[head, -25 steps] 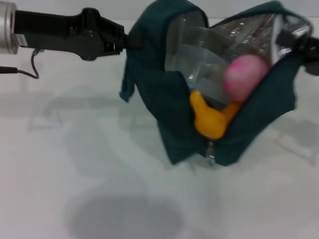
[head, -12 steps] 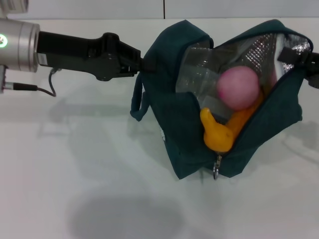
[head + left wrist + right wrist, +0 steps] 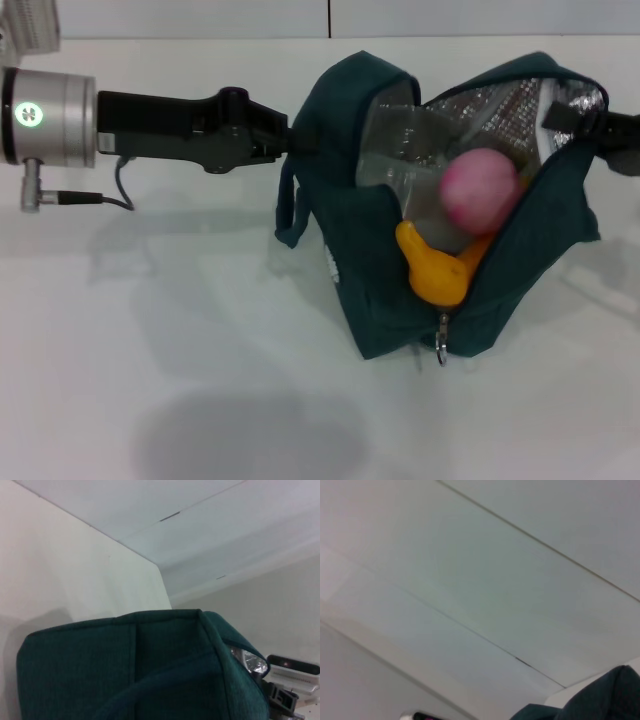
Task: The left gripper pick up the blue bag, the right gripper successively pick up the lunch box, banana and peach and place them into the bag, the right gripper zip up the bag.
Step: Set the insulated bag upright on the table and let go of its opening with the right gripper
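Observation:
The blue bag (image 3: 365,270) stands open on the white table, silver lining showing. Inside it the pink peach (image 3: 482,190) rests on the yellow-orange banana (image 3: 440,272), whose end pokes out over the front of the opening. The clear lunch box (image 3: 405,150) lies behind them, partly hidden. My left gripper (image 3: 292,140) reaches in from the left and is shut on the bag's upper left side by a handle; a dark fingertip shows in front of the fabric. My right gripper (image 3: 590,122) holds the bag's right rim. The zipper pull (image 3: 441,350) hangs at the low front end. The left wrist view shows the bag's outer wall (image 3: 125,670).
White tabletop (image 3: 150,350) stretches to the left and in front of the bag. A cable (image 3: 110,195) hangs from the left arm's silver wrist (image 3: 50,115). The bag's loose handle (image 3: 288,215) dangles on its left side.
The bag has come down and shifted a little to the right, settling steadier on the table. My left arm has moved right with it; the peach and banana stayed inside.

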You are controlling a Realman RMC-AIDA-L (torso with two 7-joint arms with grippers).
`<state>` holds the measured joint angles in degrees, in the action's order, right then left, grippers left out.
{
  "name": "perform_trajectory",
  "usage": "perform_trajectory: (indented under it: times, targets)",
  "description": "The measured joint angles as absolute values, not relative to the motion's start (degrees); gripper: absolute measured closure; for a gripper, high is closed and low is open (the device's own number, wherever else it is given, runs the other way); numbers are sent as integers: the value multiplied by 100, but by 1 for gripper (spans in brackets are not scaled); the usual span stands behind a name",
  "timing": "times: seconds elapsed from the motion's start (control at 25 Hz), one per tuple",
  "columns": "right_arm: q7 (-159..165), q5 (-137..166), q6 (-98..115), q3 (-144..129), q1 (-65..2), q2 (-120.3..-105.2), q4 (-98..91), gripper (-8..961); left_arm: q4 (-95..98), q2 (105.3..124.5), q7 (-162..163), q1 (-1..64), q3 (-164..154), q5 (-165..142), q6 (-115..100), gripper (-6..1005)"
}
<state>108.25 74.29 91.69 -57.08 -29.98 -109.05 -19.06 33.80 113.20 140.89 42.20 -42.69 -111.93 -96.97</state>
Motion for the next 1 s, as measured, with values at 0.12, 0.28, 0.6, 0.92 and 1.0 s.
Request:
perform_trajectory:
  times: [0.12,0.28,0.6,0.92,1.0]
  targets:
    - [10753,7438,9286,-5668,-2914,-10924,-2101,898,3377,11382,14028,4231,-4278,-11193,-9688,966]
    - [10534,7350,9450,-5578,-2752,-10950,-2148,884,3368,11430,13967,4218,-4282,-11170,-9690,966]
    - [10432,7353,9436,-5496,-2612,-10937,-2072,585,3366,11450,13938,4208,-4279,-11161,-9690,967]
    - [10340,7335,9851,-5338,-2325,-10811,-2169,326,3333,11458,13931,4231,-4257,-11157,-9685,966]
    - [10135,7342,10154,-5200,-2191,-10804,-2192,265,3325,11461,13931,4227,-4256,-11157,-9685,966]
